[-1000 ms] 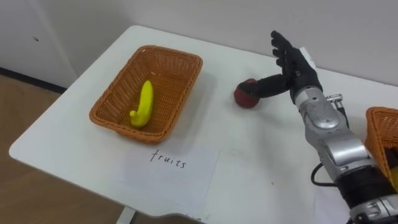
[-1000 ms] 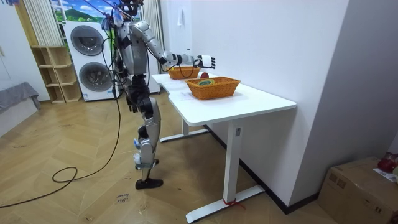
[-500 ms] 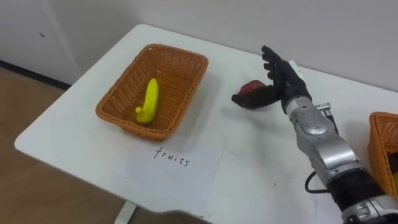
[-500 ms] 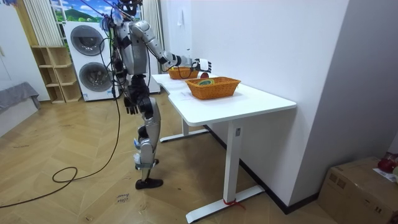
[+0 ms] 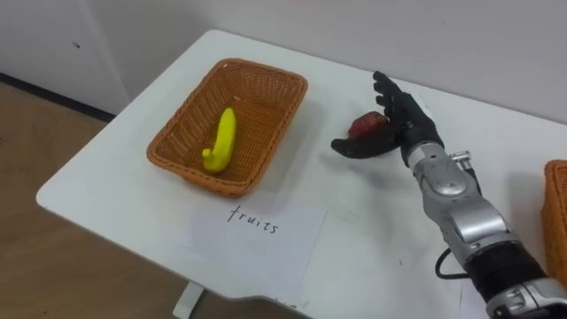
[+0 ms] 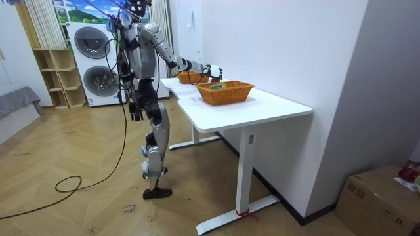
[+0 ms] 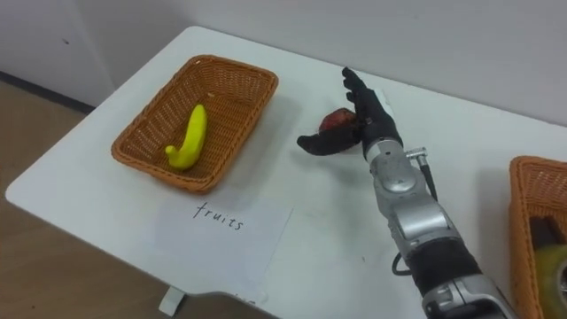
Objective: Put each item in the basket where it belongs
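Right hand (image 5: 403, 128) is placed at the red fruit (image 5: 363, 125), mid-desk, just right of the fruit basket (image 5: 190, 175). Fingers are kept straight on the fruit's far-right side and the thumb is stretched along its near side, so the fruit is cradled, not clenched. No closed grasp is seen. Whether the fruit is lifted off the desk (image 5: 354, 230) cannot be told.

The hand's opening faces left. This is judged to suit scooping or carrying the fruit towards the fruit basket, whose open top leaves room beside the banana (image 5: 221, 142) already lying inside. A paper label (image 5: 252, 230) is laid at the near edge below that basket.

A second basket (image 7: 523, 213) is set at the far right, well apart.

Risk: the round fruit could roll out of so loose a cradle.

Left hand (image 6: 136, 113) is hung by the thigh, idle.
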